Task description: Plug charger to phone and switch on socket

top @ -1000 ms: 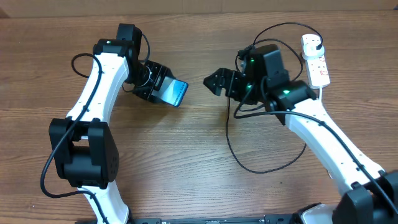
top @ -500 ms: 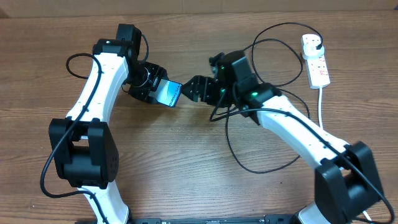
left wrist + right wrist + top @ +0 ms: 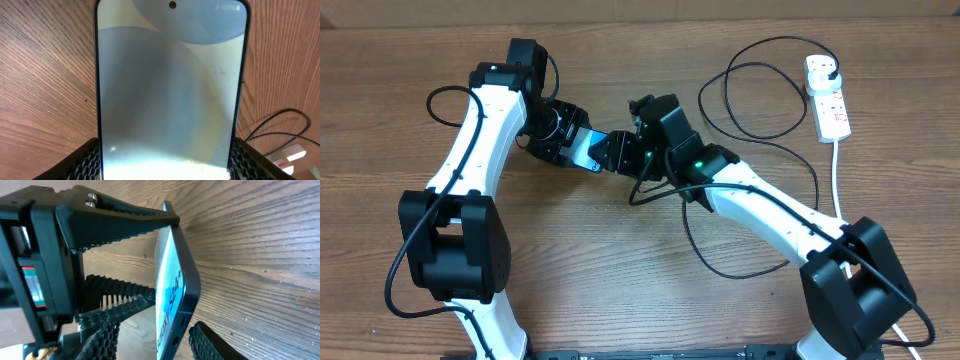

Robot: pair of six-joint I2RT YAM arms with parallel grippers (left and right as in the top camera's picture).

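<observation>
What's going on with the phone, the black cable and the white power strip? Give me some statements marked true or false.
1. The left gripper holds the slim black-edged smartphone with the blue screen. True.
2. The thin black charger cable is plugged into the smartphone. False: no cable reaches it.
3. The white oblong extension strip lies at the wooden table's far right. True.
4. The right gripper hovers beside the strip. False: its fingers flank the smartphone's end.

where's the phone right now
In the overhead view the phone sits just left of centre, clamped in the left hand, with the right hand up against its free end.
</observation>
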